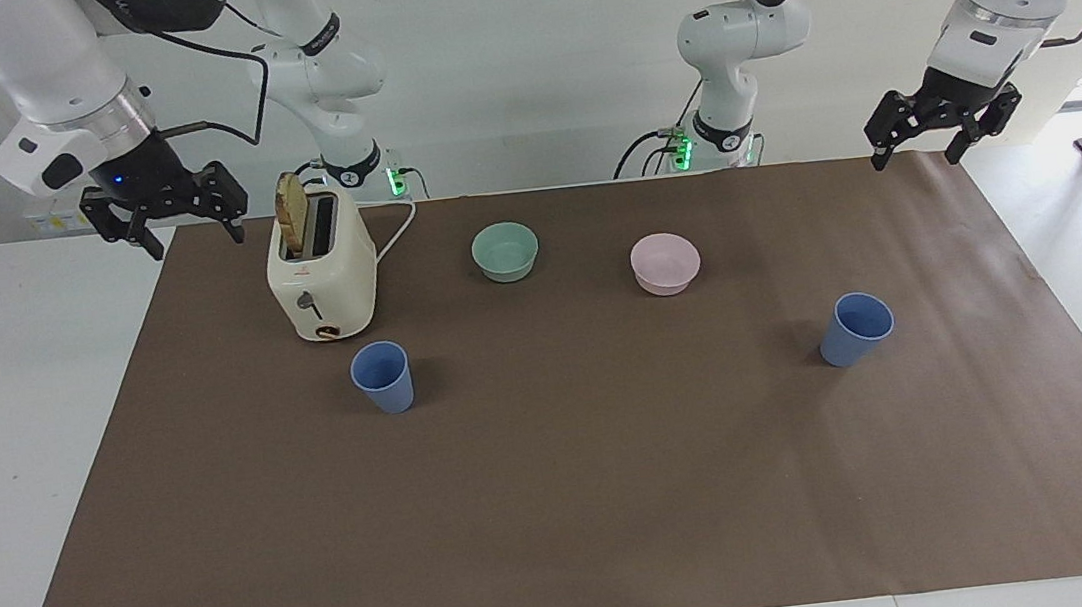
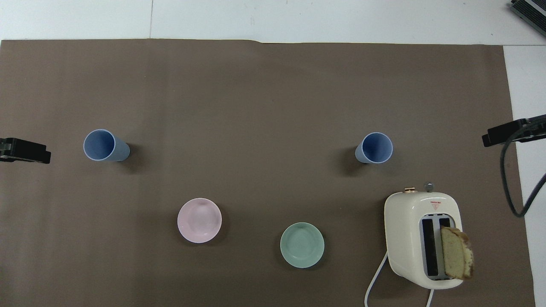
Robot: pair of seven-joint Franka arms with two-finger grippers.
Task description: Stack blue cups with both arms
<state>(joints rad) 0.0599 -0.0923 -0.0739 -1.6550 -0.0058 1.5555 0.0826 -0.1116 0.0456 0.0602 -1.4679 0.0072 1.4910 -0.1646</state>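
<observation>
Two blue cups stand upright and apart on the brown mat. One cup [image 1: 383, 377] [image 2: 375, 148] is toward the right arm's end, just farther from the robots than the toaster. The other cup [image 1: 855, 329] [image 2: 102, 145] is toward the left arm's end. My right gripper [image 1: 198, 241] hangs open and empty over the mat's edge beside the toaster. My left gripper [image 1: 916, 158] hangs open and empty over the mat's corner at the left arm's end. Neither gripper touches a cup.
A cream toaster [image 1: 320, 271] with a slice of bread in it stands near the right arm, its cord trailing toward the robots. A mint-green bowl [image 1: 505, 251] and a pale pink bowl [image 1: 665, 262] sit between the cups, nearer to the robots.
</observation>
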